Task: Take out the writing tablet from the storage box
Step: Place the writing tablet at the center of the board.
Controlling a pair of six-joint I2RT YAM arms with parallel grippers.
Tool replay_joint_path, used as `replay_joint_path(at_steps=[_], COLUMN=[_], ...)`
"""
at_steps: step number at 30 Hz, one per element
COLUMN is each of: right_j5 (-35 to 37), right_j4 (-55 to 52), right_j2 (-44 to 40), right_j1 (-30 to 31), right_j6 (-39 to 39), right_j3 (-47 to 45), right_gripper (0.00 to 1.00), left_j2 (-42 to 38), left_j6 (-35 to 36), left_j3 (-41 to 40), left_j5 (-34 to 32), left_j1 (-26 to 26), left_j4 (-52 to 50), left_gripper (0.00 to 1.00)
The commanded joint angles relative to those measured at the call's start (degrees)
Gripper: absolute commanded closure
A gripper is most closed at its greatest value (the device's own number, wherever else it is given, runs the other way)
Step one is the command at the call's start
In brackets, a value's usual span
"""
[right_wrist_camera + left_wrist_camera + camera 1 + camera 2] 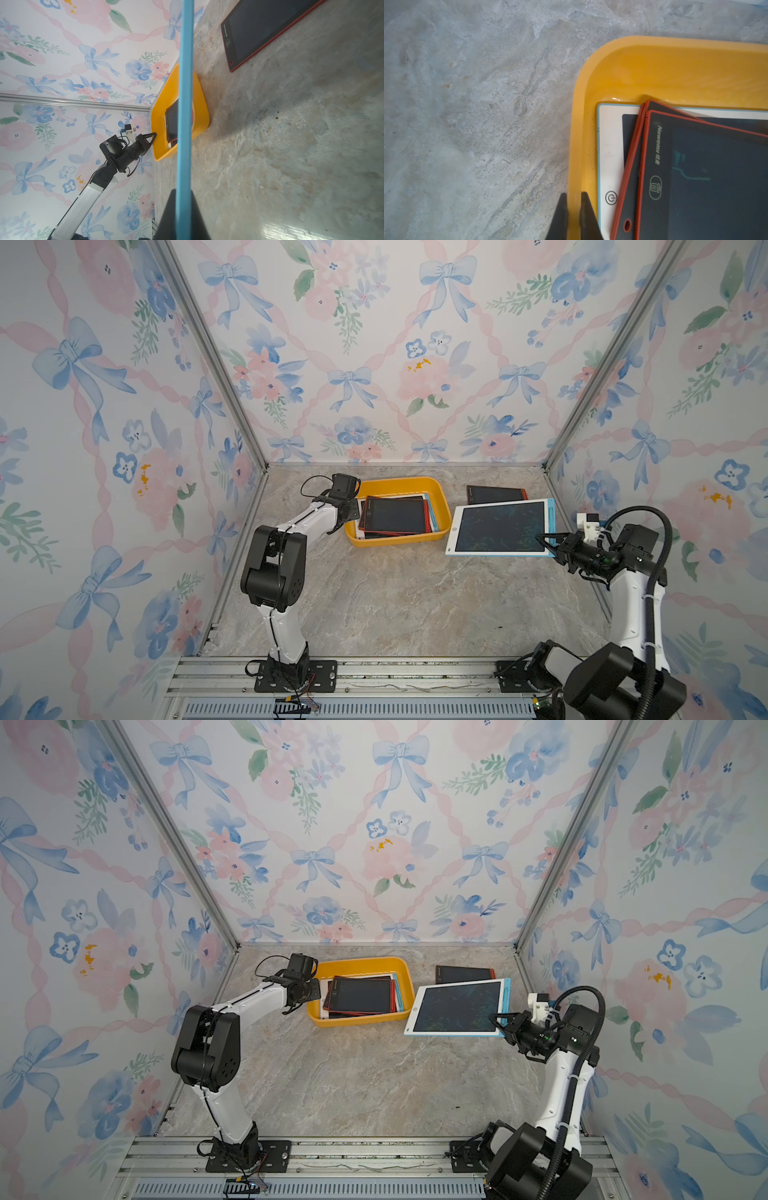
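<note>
Reaching out: L arm [307, 516] jaws clamped on storage box [399, 480] rim, R arm [631, 601] jaws on tablet [498, 526] edge.

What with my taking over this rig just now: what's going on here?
The left hand is shut on the box rim. The right hand grips a corner of the white tablet, held above the table beside the box. A red tablet lies on the table; more tablets lie in the box.

Left arm [307, 518] forward, left hand [573, 196] pinched tight; right arm [631, 593] bent, right hand [547, 540] clamped, rolled sideways.
</note>
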Motion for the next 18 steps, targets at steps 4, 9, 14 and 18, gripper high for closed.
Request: replay_joint_path(at_steps=[4, 9, 14, 18], right_j5=[0.5, 2.5, 4.1, 6.8], right_j4=[-11.4, -13.8, -15.3, -17.2], right_j2=[8.8, 14.2, 18.4, 21.2], right_j1=[-0.4, -1.5, -2.3, -3.3], right_j6=[-12.8, -14.9, -16.5, -18.2], right_j3=[6.9, 8.8, 9.0, 9.2], right_gripper=[0.99, 0.99, 0.99, 1.0], left_j2=[2.6, 3.4, 4.3, 4.8], left_j6=[4.4, 6.8, 7.9, 8.4], left_j3=[2.7, 2.7, 2.8, 2.8], left_j5=[2.1, 3.0, 4.2, 4.8], left_j1=[0.0, 0.4, 0.6, 0.8], left_j4=[1.4, 1.4, 1.4, 1.4], left_gripper=[1.0, 1.0, 1.0, 1.0])
